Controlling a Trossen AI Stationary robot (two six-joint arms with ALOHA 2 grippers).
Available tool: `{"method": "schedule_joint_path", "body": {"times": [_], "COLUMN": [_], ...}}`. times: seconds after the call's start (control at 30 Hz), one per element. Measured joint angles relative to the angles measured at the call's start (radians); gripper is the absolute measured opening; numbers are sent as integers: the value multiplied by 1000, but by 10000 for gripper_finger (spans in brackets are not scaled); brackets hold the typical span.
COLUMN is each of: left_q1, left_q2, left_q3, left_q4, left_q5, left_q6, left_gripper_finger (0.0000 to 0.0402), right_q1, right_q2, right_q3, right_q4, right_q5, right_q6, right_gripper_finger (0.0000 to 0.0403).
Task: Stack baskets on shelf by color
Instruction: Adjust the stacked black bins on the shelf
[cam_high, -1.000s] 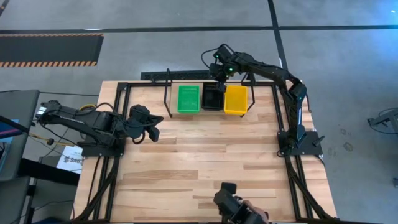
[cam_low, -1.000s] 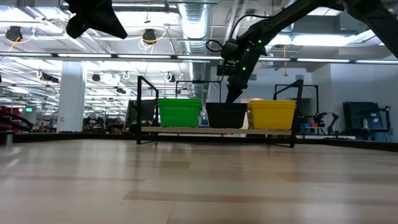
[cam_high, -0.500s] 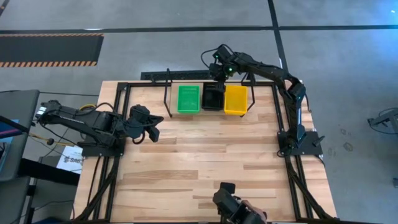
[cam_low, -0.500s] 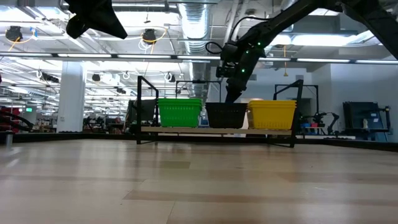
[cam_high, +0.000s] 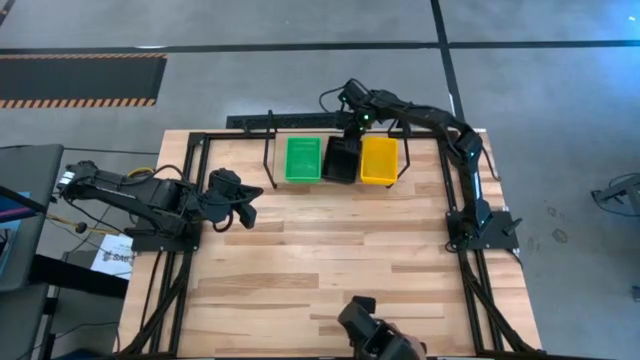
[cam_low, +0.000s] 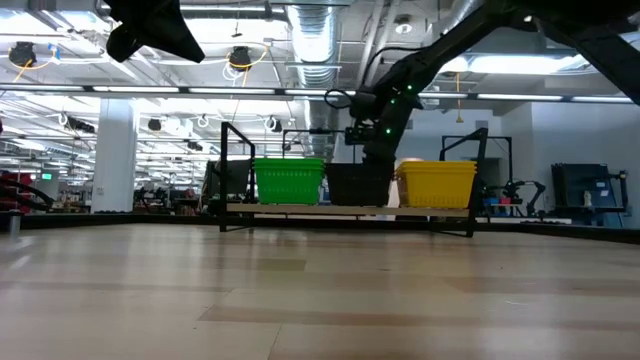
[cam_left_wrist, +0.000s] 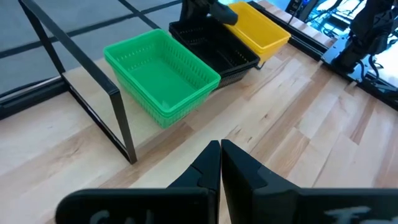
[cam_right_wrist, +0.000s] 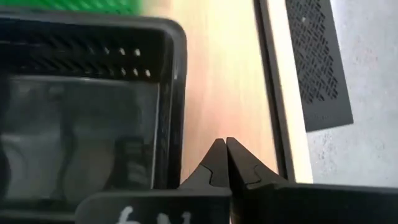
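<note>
Industrial lab hall: exposed ducts (cam_low: 310, 30), concrete floor (cam_high: 300, 22).

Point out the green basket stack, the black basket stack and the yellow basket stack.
green basket stack (cam_high: 303, 159), high view, on its floor.
black basket stack (cam_high: 340, 162), high view, on its floor.
yellow basket stack (cam_high: 379, 160), high view, on its floor.
</note>
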Motion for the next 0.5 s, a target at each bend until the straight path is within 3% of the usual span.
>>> {"method": "schedule_joint_path", "body": {"times": [0.5], "left_q1": [0], "left_q2": [0], "left_q3": [0], "left_q4": [0], "left_q5": [-2], "left_q6": [-5], "left_gripper_finger": [0], "right_q1": [25], "right_q2": [1], "right_q3": [53], "right_q4": [29], "right_q5": [-2], "right_q6": [-19], "right_gripper_finger": [0]}}
